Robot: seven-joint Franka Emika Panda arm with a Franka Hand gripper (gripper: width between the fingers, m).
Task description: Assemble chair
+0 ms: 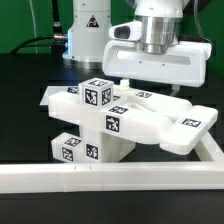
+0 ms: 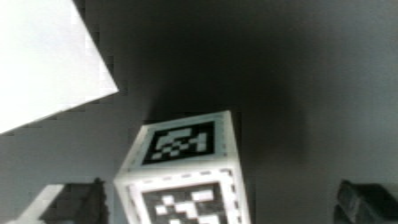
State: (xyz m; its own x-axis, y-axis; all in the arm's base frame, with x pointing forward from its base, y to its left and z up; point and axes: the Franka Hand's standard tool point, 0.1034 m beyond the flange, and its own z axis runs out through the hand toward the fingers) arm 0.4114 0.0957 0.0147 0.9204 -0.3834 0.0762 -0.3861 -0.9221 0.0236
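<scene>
The chair [image 1: 115,115] is a cluster of glossy white blocky pieces with black-and-white tags, standing joined at the table's middle. A tray-like piece [image 1: 185,128] sticks out to the exterior view's right. My gripper [image 1: 141,80] reaches down behind the cluster; its fingertips are hidden there. In the wrist view a tagged white bar [image 2: 180,165] stands between my dark fingers [image 2: 71,203], closer to one of them and touching neither. The gripper [image 2: 222,205] is open and holds nothing. Another white piece [image 2: 50,60] shows further off.
The long white L-shaped rail [image 1: 100,181] runs along the table's front and turns back at the exterior view's right [image 1: 212,150]. The robot's base [image 1: 88,35] stands behind the chair on the black table.
</scene>
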